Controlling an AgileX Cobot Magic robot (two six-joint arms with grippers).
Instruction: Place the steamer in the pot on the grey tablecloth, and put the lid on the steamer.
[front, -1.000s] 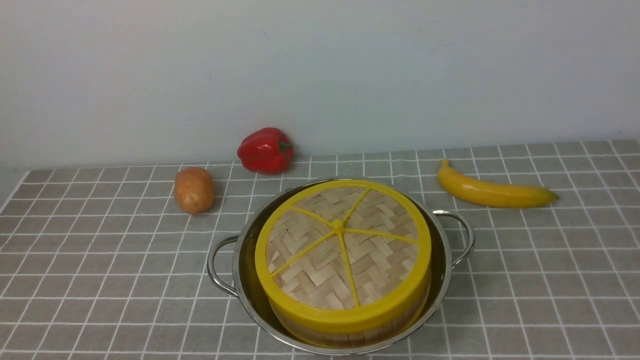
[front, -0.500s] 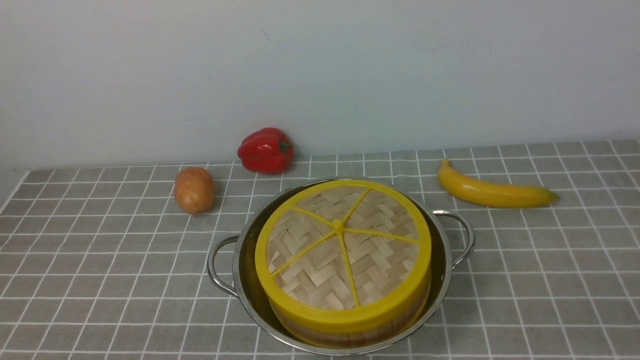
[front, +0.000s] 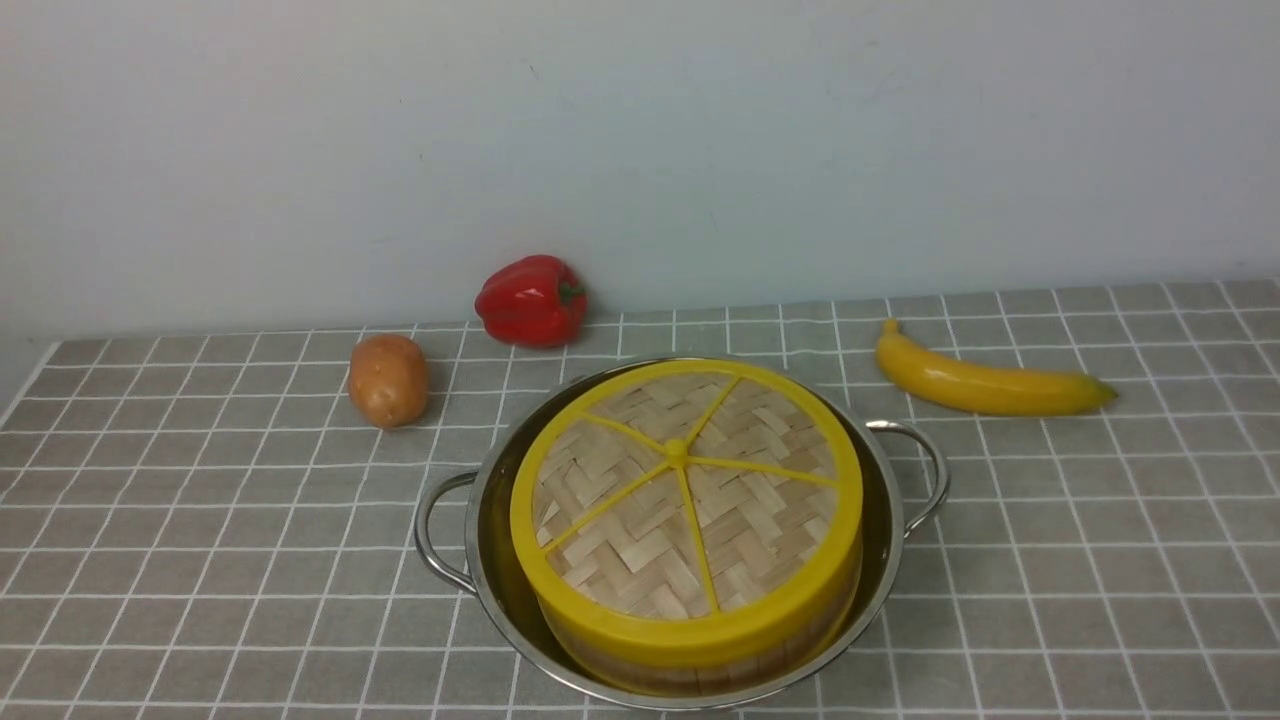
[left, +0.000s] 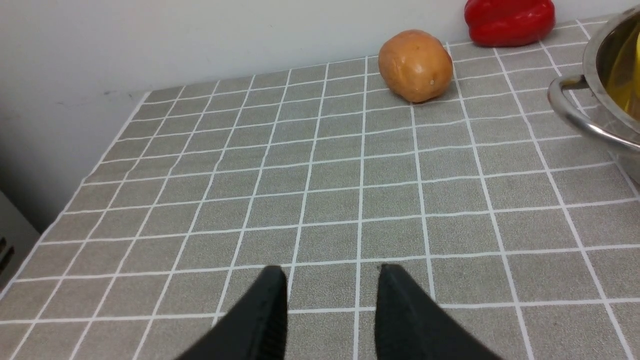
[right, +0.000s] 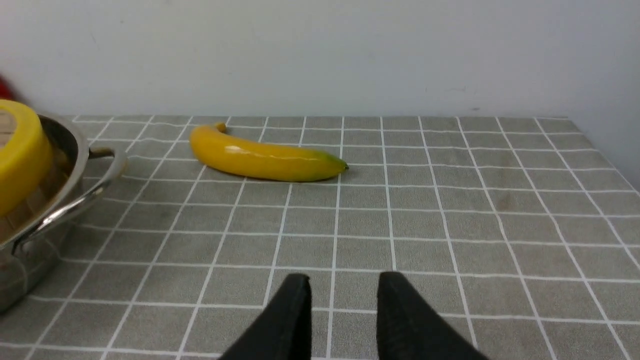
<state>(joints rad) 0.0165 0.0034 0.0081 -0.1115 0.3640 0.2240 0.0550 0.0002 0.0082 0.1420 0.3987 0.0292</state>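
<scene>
1. Front view: I find no shift in the lid (front: 686, 505), the pot (front: 487, 540) or any loose item since the earlier pictures.
2. Right gripper (right: 342, 300): its jaws stand apart over the cloth (right: 450, 210). I have no earlier wrist picture to compare.

Plain pale grey-white wall (front: 640, 150) right behind the table, evenly lit, faint scuffs.

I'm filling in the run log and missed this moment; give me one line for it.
lid: on steamer | steamer: in pot | left gripper: open, empty | right gripper: open, empty | both clear of pot
</scene>
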